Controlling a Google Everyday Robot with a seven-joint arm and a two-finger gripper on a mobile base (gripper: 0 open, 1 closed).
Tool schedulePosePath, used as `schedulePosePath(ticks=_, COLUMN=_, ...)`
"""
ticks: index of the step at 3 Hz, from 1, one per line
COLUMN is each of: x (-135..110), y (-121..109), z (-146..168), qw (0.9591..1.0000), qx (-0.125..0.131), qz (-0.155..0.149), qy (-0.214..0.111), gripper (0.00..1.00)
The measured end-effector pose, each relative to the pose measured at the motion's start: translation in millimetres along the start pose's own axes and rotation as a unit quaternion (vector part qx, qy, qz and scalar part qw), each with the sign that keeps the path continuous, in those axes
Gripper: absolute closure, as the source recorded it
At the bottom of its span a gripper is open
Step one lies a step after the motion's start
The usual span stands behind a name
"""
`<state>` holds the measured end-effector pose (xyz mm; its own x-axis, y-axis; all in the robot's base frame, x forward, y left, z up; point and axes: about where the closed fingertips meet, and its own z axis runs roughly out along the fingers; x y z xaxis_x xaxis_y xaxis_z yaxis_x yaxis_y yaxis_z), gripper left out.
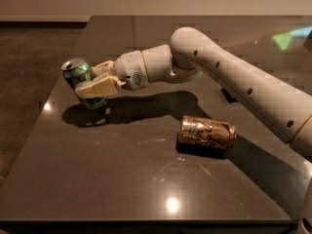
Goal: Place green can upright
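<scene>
The table [146,179] has a dark, polished top, smooth and glossy, mirroring ceiling lights. The arm [234,77] has a smooth, pale, matt plastic shell. The gripper [92,84], above the table's left part, has cream plastic fingers [100,87] with a dull finish, opening around the green can [80,73]: thin metal, printed glossy, with a bare silver top. The brown can [207,133] is shiny printed metal. The floor [29,57] looks matt and rough.

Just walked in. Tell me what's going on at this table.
The robot's arm reaches in from the right, and its hand is opening around the green can near the left edge of the table. The can is tilted, silver top uppermost; whether its base touches the surface is unclear. An orange-brown can lies on its side mid-table.
</scene>
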<state>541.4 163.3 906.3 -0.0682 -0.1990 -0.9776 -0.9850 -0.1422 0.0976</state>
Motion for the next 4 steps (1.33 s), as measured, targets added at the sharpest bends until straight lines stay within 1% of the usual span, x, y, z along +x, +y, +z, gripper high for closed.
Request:
schedulePosePath(ticks=1, x=1, y=-2, z=2, qw=0.9998, qx=0.000, qz=-0.005, qy=-0.017, gripper=0.58)
schedulePosePath(ticks=3, x=10, y=-5, z=5, qw=0.9995, qx=0.009, qz=-0.021, qy=-0.024, gripper=0.12)
schedulePosePath(ticks=4, x=14, y=-7, z=7, qw=0.9993, qx=0.009, qz=-0.026, qy=-0.025, gripper=0.00)
